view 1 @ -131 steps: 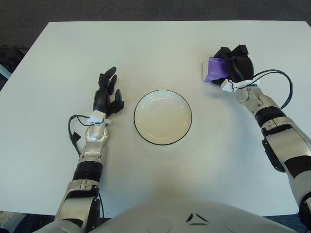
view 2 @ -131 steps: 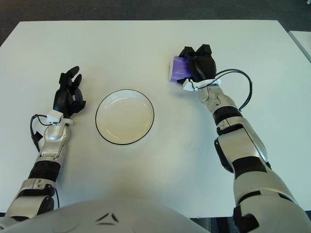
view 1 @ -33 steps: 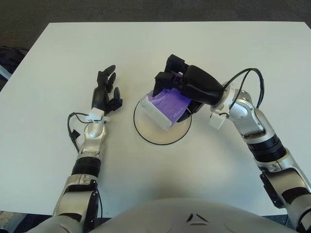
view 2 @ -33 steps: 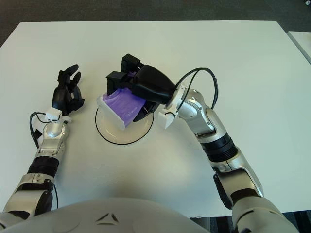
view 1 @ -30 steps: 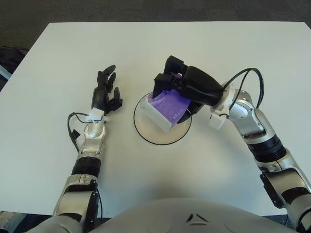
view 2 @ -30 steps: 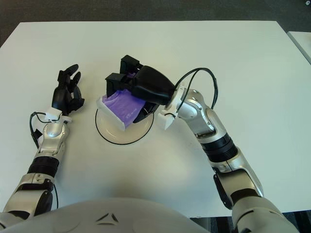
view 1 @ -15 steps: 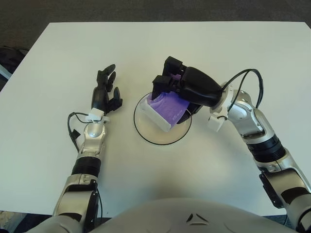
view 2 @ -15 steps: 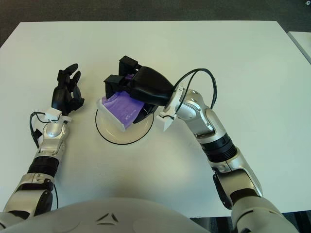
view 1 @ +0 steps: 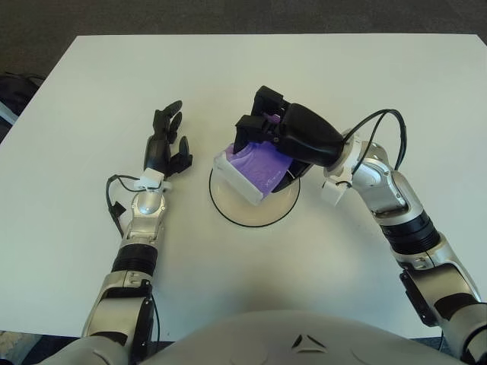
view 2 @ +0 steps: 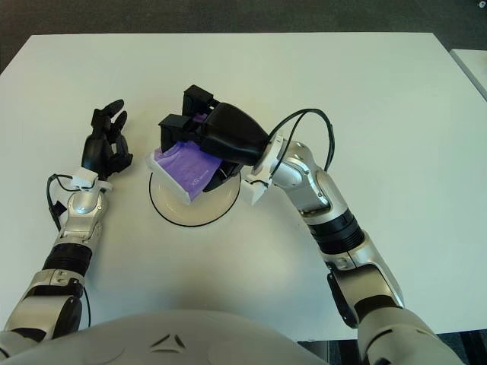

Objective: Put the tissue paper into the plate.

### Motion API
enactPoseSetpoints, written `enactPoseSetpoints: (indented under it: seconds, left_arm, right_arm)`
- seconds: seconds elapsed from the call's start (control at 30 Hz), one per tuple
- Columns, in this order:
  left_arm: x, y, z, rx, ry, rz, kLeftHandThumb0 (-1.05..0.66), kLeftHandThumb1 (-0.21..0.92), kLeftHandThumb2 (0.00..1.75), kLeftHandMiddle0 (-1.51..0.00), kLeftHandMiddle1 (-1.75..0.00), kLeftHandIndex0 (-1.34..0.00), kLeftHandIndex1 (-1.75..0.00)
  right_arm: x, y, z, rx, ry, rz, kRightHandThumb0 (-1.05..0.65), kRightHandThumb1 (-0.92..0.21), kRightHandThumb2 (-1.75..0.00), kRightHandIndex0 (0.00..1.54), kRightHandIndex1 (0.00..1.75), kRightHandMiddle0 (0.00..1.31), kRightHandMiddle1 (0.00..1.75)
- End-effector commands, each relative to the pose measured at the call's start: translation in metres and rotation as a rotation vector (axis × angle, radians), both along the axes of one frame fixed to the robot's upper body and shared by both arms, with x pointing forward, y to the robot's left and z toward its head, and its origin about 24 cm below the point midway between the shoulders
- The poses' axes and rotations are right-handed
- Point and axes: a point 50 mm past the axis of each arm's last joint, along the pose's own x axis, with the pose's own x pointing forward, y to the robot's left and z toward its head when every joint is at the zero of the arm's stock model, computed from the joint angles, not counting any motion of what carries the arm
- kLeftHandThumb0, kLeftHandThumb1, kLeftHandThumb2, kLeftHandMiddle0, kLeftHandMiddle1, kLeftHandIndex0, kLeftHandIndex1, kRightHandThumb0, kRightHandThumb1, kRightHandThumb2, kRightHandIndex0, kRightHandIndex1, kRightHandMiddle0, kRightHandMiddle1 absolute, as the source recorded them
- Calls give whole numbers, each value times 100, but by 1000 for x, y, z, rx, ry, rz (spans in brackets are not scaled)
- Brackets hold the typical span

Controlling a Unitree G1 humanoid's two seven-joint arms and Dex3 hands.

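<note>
A lab or office-like test room is suggested by a plain white table (view 1: 91, 68) set on dark grey carpet (view 1: 228, 15), with nothing homely seen.

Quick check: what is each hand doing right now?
Left hand: open, holding nothing, left of the plate.
Right hand: closed on the tissue pack, over the plate.
</note>
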Motion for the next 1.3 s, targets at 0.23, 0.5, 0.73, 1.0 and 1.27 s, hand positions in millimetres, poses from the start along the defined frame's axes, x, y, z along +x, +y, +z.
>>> enactPoseSetpoints:
  seconds: [0.23, 0.5, 0.73, 1.0, 1.27]
  left_arm:
    - [-37, -1, -64, -29, 244, 3, -62, 92, 82, -36, -3, 0, -80]
    - [-40, 0, -69, -43, 274, -12, -63, 92, 85, -34, -2, 0, -72]
    - [-37, 2, -68, 11, 263, -13, -65, 92, 87, -32, -1, 0, -68]
    - [-36, 2, -67, 21, 254, -18, -67, 92, 90, -32, -1, 0, -64]
    - [-36, 2, -68, 10, 262, -15, -67, 92, 91, -30, 0, 0, -61]
  right_arm:
    - [5, -2, 2, -144, -56, 19, -84, -81, -53, 14, 65, 11, 90]
    - [7, -4, 1, -215, -90, -6, -104, -92, -54, 1, 4, 0, 7]
    - [8, -4, 2, -251, -100, -16, -105, -92, -60, 0, 0, 0, 0]
    - [9, -6, 1, -261, -109, -39, -105, -92, -70, 0, 0, 0, 0]
    - [9, -8, 2, -297, -122, -42, -105, -92, -70, 0, 0, 0, 0]
